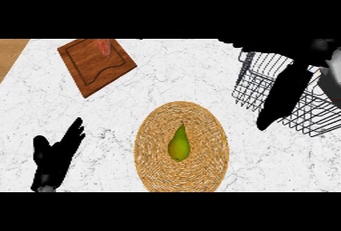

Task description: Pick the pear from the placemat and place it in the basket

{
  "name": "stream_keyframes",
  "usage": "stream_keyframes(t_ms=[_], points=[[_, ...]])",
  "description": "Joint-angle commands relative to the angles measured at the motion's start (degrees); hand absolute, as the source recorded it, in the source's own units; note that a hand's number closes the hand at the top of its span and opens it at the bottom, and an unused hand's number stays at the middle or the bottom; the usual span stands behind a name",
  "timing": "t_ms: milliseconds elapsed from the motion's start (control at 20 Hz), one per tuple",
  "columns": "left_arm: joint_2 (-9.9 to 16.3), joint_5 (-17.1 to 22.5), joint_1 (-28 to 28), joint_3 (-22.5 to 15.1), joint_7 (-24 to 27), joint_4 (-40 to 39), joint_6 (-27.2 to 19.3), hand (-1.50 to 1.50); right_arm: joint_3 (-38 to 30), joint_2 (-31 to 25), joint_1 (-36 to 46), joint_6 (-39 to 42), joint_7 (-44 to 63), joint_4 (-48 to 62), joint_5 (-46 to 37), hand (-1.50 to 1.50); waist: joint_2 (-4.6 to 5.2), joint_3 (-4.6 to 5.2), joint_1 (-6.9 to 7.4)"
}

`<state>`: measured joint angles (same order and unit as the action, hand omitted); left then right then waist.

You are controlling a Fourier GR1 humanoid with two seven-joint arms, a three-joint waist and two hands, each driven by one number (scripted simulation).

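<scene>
A green pear lies on the round woven placemat at the lower middle of the counter, stem end pointing away from me. The wire basket stands at the right. My right hand hangs over the basket's front side, fingers straight and pointing down-left, holding nothing; it is well to the right of and above the pear. My left hand rests open at the lower left, fingers up, apart from the placemat.
A wooden cutting board with a reddish item on it lies at the upper left. The white marble counter runs between board, placemat and basket. A wooden surface shows at the far upper-left corner.
</scene>
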<state>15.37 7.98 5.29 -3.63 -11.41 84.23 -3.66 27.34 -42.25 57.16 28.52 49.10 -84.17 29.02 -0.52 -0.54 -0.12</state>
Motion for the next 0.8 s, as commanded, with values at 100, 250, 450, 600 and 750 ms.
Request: stream_keyframes(t_ms=[100, 250, 450, 600, 750], points=[[0.76, 0.54, 1.14, 1.13, -1.91, -6.19, 1.78, 0.0, 1.08, 5.82, -4.1, -4.19, -0.3, -1.62, -5.75, -1.5, 0.62, 0.57, 0.28], [-0.44, -0.79, 3.64, -0.83, -3.26, -2.33, 0.49, 0.0, 1.26, 8.11, -6.32, -6.35, -0.17, -2.7, -8.15, -1.5, 0.48, 0.53, 0.4], [0.63, 0.41, 2.16, 0.97, -3.02, -4.21, 2.18, 0.0, 3.97, 12.43, -9.26, -9.1, -3.16, -1.32, -15.2, -1.5, 0.6, 0.55, 0.51], [-1.6, -1.86, 1.11, -1.01, -2.19, -5.36, 0.68, 0.0, 5.2, 14.25, -9.67, -7.96, -4.8, 1.39, -18.33, -1.5, 0.71, 0.55, 0.5], [0.01, -1.66, 3.43, 0.49, -1.61, -4.89, 1.32, 0.0, 5.49, 13.72, -12.12, -6.67, -3.34, -0.62, -18.18, -1.5, 0.53, 0.56, 0.23]])
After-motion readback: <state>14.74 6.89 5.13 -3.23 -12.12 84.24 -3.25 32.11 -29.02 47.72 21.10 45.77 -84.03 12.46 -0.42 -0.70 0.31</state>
